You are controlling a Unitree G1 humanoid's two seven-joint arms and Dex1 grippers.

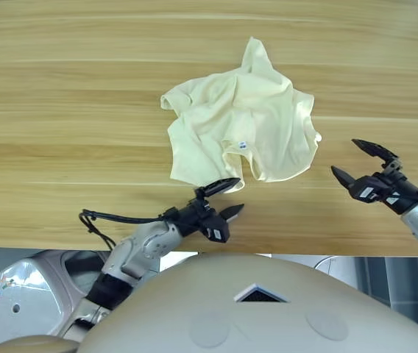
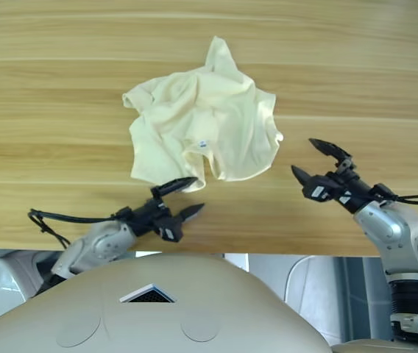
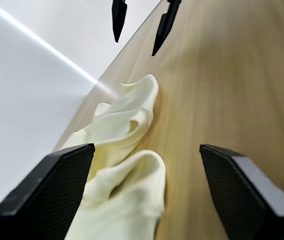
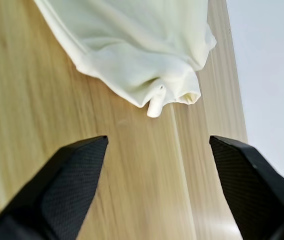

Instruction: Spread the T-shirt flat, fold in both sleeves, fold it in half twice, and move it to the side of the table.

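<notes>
A pale cream T-shirt [image 1: 242,121] lies crumpled in a heap on the wooden table [image 1: 62,110]. In the left eye view it sits a little right of centre, in the upper half of the frame. It is not spread at all: the cloth is bunched and folded over itself, with one peak of fabric pointing toward the top edge of the frame. A tiny blue tag [image 1: 242,144] shows near the lower middle of the heap.

The left gripper [image 1: 240,193] is in the lower middle of the frame, just below the shirt's lower edge. Its two dark fingers are spread apart and pinch nothing. The upper fingertip comes right up beside the hem, though I cannot tell whether it touches. In the left wrist view the bunched cloth [image 3: 127,165] lies ahead between the spread fingers [image 3: 52,195].

The right gripper [image 1: 343,155] is at the right side of the frame, about mid-height. It is near the shirt's right edge but apart from it. Its fingers are spread wide too, and it is empty. The right wrist view shows those fingers [image 4: 77,175] above bare wood, with the rumpled shirt edge [image 4: 132,45] lying beyond them.
</notes>
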